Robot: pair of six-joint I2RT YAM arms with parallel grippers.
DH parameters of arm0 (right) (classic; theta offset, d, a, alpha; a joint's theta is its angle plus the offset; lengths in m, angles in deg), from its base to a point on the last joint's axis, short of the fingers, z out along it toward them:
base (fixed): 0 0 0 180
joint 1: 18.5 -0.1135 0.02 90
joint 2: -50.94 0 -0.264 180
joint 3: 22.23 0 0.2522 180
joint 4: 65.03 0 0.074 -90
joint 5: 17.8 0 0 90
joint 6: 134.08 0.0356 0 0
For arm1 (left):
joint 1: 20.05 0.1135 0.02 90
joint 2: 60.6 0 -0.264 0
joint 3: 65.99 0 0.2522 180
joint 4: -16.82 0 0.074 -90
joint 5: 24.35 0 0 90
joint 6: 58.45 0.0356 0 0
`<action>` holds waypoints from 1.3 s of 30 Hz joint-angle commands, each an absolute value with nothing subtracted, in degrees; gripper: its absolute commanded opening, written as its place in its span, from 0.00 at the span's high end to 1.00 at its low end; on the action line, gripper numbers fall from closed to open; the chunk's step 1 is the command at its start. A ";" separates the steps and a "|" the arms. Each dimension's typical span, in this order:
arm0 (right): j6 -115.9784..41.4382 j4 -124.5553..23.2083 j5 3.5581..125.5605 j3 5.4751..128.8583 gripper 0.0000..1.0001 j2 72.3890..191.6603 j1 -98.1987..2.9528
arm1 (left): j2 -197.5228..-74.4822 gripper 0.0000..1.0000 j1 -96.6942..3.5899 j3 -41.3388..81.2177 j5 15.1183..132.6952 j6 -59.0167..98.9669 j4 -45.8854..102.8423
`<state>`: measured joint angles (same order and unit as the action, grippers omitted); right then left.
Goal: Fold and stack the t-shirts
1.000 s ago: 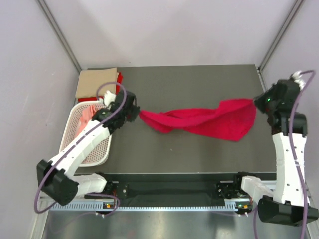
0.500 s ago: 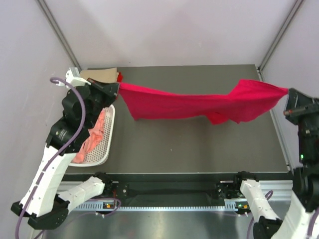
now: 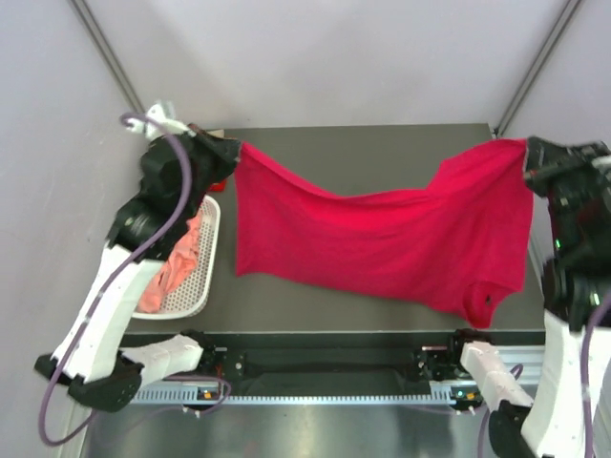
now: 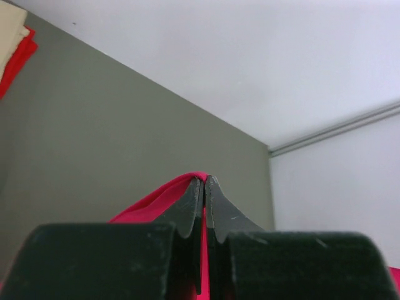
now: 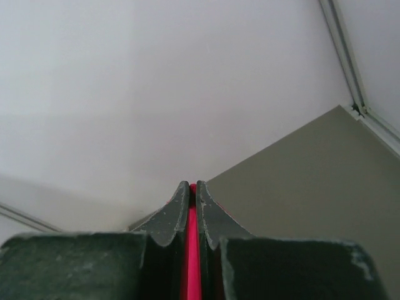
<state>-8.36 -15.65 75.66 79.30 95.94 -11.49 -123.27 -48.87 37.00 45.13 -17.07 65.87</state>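
The bright crimson red cloth t-shirt point(image 3: 382, 239) hangs in the air above the dark grey bench point(image 3: 363, 153), stretched between the two arms like a sheet on a line. The left gripper point(image 3: 232, 153) has its fingers pressed together on one upper corner of the shirt, and the right gripper point(image 3: 528, 164) pinches the other upper corner in the same way. In both wrist views a thin red edge of cloth shows between the closed dark fingers.

The upper edge sags in the middle and the body of the shirt falls toward the near edge of the bench. I judge that it is held high and wide so that its own weight opens it flat, which is needed before any fold. A small dark mark point(image 3: 489, 299) near the lower right corner may be the neck label. Whether the lower edge touches the bench, I cannot tell.

At the left stands the white plastic mesh basket point(image 3: 200, 286) with a salmon pink cloth point(image 3: 177, 262) inside, probably the next piece. In the left wrist view a folded tan cloth point(image 4: 9, 25) lies at the far left corner of the bench with a red cloth point(image 4: 19, 56) showing at its edge. This seems to be the stack.

The next move, I think, is to swing the shirt fast through the air, still stretched between the grippers.
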 commanded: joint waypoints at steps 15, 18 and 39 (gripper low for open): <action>-21.32 -29.61 62.71 114.64 1.00 131.63 -11.11 | -147.80 1.00 -43.61 61.42 42.18 -9.14 51.06; -20.80 -26.40 63.32 117.22 1.00 127.34 -11.11 | -140.16 1.00 -43.70 55.54 42.44 -9.40 49.66; -23.95 -1.09 84.93 113.86 1.00 90.84 -11.11 | -106.21 1.00 -44.22 37.14 64.68 -16.00 65.55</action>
<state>-22.68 -5.77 79.42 111.32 88.96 -11.49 -106.59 -44.19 36.11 61.88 -16.48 61.70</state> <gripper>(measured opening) 0.014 0.018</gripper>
